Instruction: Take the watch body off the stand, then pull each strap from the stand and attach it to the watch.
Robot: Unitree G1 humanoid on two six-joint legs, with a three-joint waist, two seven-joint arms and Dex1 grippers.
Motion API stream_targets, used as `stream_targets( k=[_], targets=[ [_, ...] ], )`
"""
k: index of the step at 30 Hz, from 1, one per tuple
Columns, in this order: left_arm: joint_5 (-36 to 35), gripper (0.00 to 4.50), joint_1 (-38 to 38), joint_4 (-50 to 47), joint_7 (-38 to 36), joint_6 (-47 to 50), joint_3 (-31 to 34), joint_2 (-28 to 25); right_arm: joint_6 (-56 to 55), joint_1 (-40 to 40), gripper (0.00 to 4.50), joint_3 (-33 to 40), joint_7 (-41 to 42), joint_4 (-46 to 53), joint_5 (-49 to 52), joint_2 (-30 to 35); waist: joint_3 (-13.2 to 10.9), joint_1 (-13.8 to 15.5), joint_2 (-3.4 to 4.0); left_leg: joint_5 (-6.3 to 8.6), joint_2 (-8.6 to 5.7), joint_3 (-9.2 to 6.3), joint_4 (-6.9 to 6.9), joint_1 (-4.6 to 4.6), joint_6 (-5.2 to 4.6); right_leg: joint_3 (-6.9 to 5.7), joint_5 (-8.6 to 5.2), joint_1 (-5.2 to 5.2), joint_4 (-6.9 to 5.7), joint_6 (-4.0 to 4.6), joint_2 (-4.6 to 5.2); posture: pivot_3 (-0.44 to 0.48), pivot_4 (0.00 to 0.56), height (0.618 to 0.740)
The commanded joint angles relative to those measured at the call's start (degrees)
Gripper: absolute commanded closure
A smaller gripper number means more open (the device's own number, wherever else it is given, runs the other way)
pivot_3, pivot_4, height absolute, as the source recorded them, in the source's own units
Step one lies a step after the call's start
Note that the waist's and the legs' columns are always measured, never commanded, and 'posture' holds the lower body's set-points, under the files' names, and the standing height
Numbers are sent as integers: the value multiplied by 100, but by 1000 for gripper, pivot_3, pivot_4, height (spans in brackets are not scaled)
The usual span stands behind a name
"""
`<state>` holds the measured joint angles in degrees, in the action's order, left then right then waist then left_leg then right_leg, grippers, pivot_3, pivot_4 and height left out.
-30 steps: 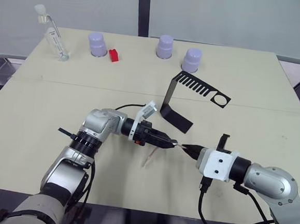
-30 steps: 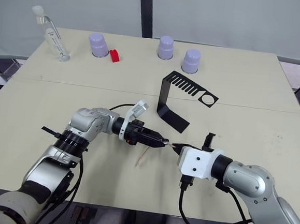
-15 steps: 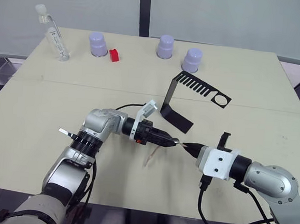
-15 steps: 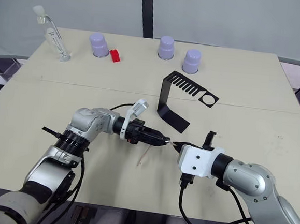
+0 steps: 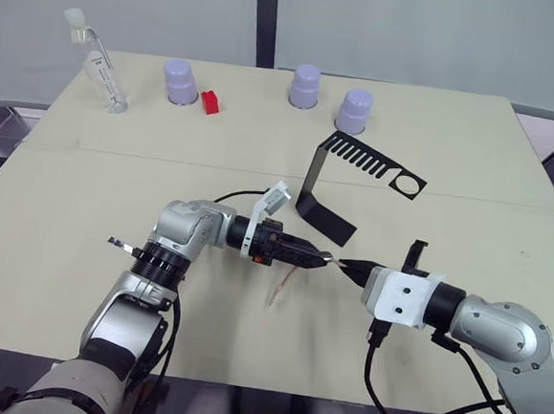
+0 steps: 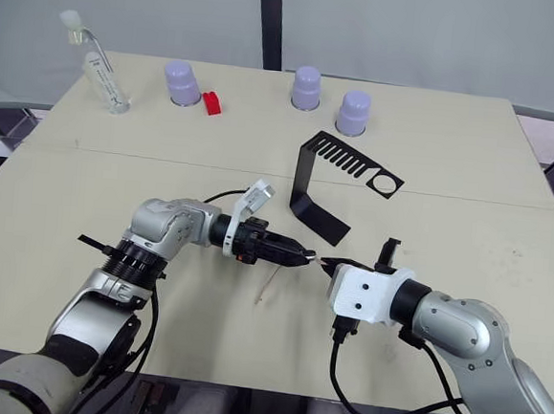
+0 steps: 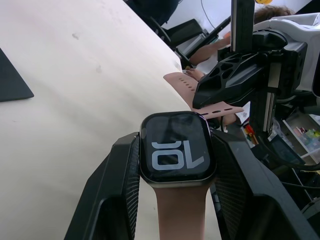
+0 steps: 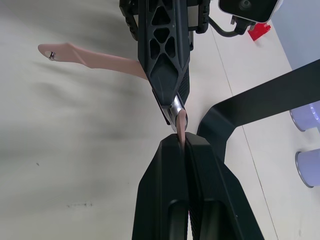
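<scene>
Since a second ago the two arms have barely shifted; the right gripper (image 5: 344, 265) has edged a little closer to the left gripper (image 5: 319, 259), and the loose end of the attached strap sits slightly differently. In the head views the two meet tip to tip at the table's centre, with the black bent sheet-metal stand (image 5: 341, 188) just beyond them at about one o'clock, standing bare on the beige table (image 5: 455, 144). The left wrist view adds what the head views hide: the small black rounded-square watch body (image 7: 176, 154), its dark screen lit with pale digits, is clamped between the left fingers (image 7: 117, 185), one pale pink-tan strap (image 7: 179, 210) already joined at its near edge. The second pale pink-tan strap (image 8: 182, 121) shows in the right wrist view, pinched tight in the right gripper's closed fingers (image 8: 165, 200), its end touching the watch's metal edge. The first strap's free end hangs above the table toward seven o'clock. Three lilac cups (image 5: 305, 85), a small red block (image 5: 209, 102) and a clear tube (image 5: 101, 64) stand along the far edge.
</scene>
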<state>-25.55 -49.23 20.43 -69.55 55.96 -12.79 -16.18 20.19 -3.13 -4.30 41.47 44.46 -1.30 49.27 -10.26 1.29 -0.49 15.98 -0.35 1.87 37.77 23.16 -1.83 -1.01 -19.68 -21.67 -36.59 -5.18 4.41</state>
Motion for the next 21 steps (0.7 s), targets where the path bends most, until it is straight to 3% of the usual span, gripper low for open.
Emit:
stream_targets(
  k=[1, 21],
  targets=[
    [-221, 2908, -78, -373, -35, 46, 3, 130, -86, -106, 4500, -63, 21, 98, -65, -71, 0, 0, 0, 0, 0, 0, 0, 0, 0, 0, 0, 0, 0, 0, 0, 0, 150, 739],
    [-227, 2908, -15, -506, 0, 90, -13, 194, -13, -279, 4500, -199, 37, 90, -323, -206, 0, -1, 0, 0, 0, 0, 1, 0, 0, 0, 0, 0, -3, 0, -1, 0, 150, 739]
  ],
)
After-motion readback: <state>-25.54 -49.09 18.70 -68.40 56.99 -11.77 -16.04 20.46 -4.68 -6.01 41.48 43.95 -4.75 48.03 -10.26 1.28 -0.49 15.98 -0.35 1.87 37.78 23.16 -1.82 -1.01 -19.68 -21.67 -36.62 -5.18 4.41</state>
